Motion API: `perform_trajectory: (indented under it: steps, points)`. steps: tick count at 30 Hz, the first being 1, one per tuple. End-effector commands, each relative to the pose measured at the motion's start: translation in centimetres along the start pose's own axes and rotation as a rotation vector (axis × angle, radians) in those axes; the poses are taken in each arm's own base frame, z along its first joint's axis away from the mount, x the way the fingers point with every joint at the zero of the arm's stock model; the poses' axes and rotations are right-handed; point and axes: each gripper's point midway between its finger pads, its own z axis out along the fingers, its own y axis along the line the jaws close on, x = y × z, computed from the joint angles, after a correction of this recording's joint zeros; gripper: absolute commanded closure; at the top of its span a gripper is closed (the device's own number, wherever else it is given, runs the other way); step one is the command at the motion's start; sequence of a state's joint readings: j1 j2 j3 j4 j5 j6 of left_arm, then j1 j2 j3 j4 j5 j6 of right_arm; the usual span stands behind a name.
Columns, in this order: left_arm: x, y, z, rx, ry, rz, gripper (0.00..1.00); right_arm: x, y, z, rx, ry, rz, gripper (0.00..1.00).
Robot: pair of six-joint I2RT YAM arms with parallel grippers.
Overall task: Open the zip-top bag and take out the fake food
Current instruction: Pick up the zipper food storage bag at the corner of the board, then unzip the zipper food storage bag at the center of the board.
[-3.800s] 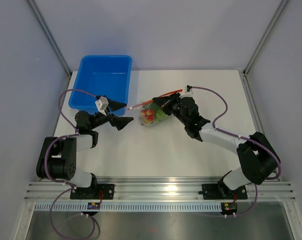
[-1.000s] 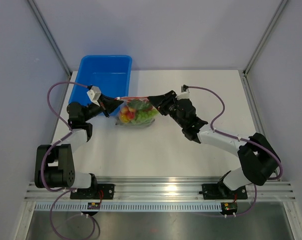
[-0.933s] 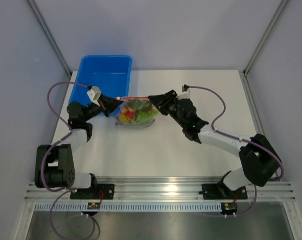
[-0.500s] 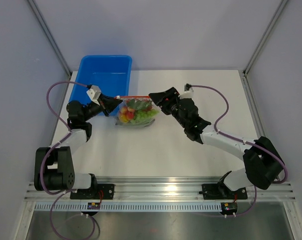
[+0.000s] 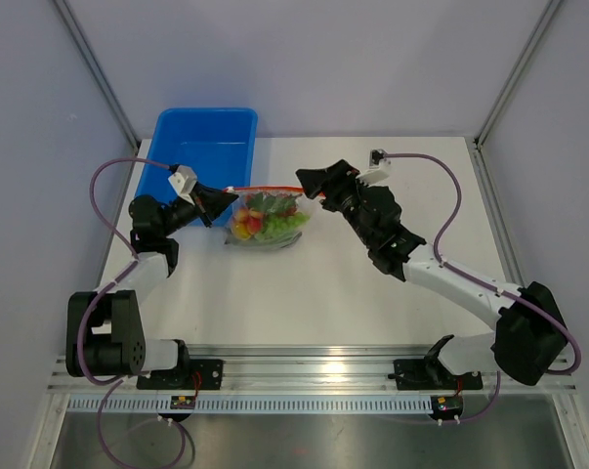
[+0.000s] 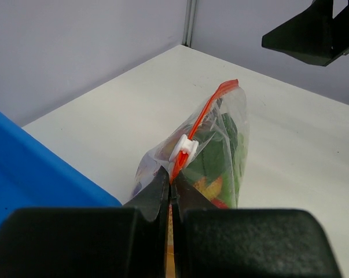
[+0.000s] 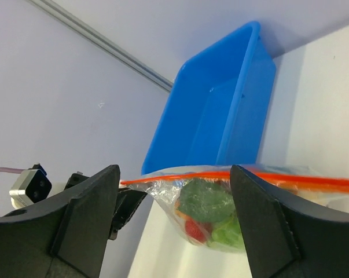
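Note:
The zip-top bag (image 5: 274, 209) hangs just above the table beside the tub, its orange-red zip strip (image 7: 249, 175) stretched level along the top. My left gripper (image 5: 226, 198) is shut on the strip's left end (image 6: 175, 171), with the white slider (image 6: 184, 147) just beyond its tips. The fake food (image 5: 263, 225) shows as green, red and yellow pieces (image 7: 212, 200) through the clear plastic. My right gripper (image 5: 309, 183) stands open right at the bag's right end; in the right wrist view the zip strip lies between its fingers (image 7: 90, 202), close up.
A blue plastic tub (image 5: 201, 147) stands at the back left, right behind the left gripper and the bag (image 7: 220, 110). White tabletop (image 5: 304, 293) spreads in front of and to the right of the bag. Frame posts mark the far corners.
My right gripper has opened and let go of the bag's right end. The left gripper keeps its hold and has hardly moved.

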State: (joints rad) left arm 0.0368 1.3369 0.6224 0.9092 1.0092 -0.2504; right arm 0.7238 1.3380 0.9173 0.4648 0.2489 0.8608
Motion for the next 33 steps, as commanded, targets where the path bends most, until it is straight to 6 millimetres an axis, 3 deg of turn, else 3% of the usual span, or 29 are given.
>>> perform_trajectory:
  steps: [1,4,5,8,13,19,22,26,33]
  points:
    - [-3.6,-0.1,0.1,-0.002,-0.069,0.133,1.00,-2.8,3.5,0.0,-0.091,-0.043,-0.183,0.14]
    - [-3.7,-0.3,0.1,0.010,-0.066,0.127,1.00,-1.8,5.6,0.4,-0.187,0.040,-0.345,0.14]
    - [-3.7,-0.3,0.1,0.012,-0.066,0.127,1.00,-1.0,7.7,0.1,-0.294,0.108,-0.394,0.13]
    - [-3.7,-0.6,0.2,0.021,-0.065,0.127,1.00,1.7,9.1,0.0,-0.456,0.224,-0.565,0.04]
    - [-4.0,-0.9,0.1,0.038,-0.068,0.139,1.00,2.6,8.0,1.5,-0.523,0.196,-0.834,0.04]
    - [-4.0,-1.2,0.2,0.051,-0.065,0.136,1.00,5.0,6.7,3.3,-0.618,0.322,-1.106,0.01]
    - [-4.3,-0.7,0.3,0.023,-0.064,0.104,1.00,6.4,6.9,3.5,-0.702,0.358,-1.139,0.05]
    - [-4.2,-0.6,0.4,0.017,-0.042,0.087,1.00,7.1,7.3,4.4,-0.754,0.384,-1.185,0.21]
    - [-3.9,-1.0,0.5,0.038,-0.035,0.098,1.00,9.1,7.5,5.4,-0.895,0.420,-1.248,0.34]
